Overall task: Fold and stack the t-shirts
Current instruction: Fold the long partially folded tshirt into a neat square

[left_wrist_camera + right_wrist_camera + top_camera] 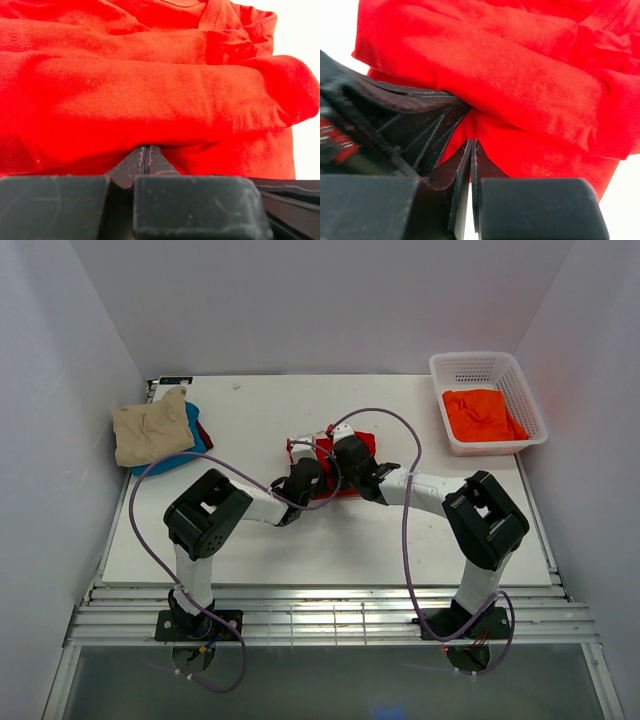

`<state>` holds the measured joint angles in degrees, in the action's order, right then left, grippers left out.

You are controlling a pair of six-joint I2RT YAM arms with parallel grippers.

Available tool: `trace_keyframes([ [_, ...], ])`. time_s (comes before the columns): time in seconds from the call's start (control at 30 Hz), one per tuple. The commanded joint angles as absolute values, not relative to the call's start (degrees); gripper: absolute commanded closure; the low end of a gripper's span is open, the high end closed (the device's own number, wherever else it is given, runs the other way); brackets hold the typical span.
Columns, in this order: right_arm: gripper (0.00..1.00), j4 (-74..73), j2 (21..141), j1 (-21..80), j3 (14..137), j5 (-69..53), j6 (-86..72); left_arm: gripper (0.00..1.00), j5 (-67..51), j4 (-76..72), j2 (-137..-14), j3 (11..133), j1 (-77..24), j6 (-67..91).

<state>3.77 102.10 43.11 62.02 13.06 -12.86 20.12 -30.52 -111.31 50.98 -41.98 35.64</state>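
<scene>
**Top view, left to right.** Shows at the far left of the white table (pixel 250 400) a stack: tan t-shirt (pixel 150 430) uppermost, teal blue t-shirt (pixel 197 445) and dark red t-shirt (pixel 207 433) peeking out beneath on the right side. Shows at the centre the bright red t-shirt (pixel 362 445), bunched on the table and largely covered by the left gripper (pixel 305 478) and the right gripper (pixel 350 455), side by side over it. Shows at the far right a white lattice basket (pixel 530 400) holding the orange t-shirt (pixel 483 415), well apart from the stack. Does not resolve how either pair of jaws stands.

**Left wrist view.** Fills almost wholly with the bright red t-shirt (pixel 150 90), lying in thick horizontal folds, with a strip of white table at the right edge. Supplies what the top view lacks: left gripper (pixel 146 148) with jaws pressed together, no gap, tips tucked beneath the lowest fold. Leaves open whether any cloth is pinched between them.

**Right wrist view.** Presents the same bright red t-shirt (pixel 520 85) from the other side, folds running diagonally. Shows the right gripper (pixel 472 145) with jaws drawn together to a hairline slit, tips touching the lower edge of the cloth; cannot tell whether a layer is caught. Adds, at left, a black ribbed part of the left gripper (pixel 405 100) lying against the shirt, a contact hidden from above.
</scene>
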Motion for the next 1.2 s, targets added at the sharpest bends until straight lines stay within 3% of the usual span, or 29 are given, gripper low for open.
trace_keyframes([
  [0.0,0.92,4.4,104.1,43.1,63.0,12.8,-13.8,1.00,20.0,-28.0,-111.7,49.2,-42.4,36.1],
  [0.6,0.92,1.0,117.0,42.3,80.5,22.1,-8.9,1.00,21.5,-30.6,-111.4,39.8,-47.1,40.5],
  [0.97,0.92,-1.8,126.7,40.3,95.6,17.6,-9.0,1.00,21.2,-32.2,-112.9,37.5,-47.7,42.0],
  [1.17,0.92,2.0,126.7,39.7,94.5,19.1,-10.1,1.00,20.8,-32.3,-110.8,34.7,-48.9,43.1],
])
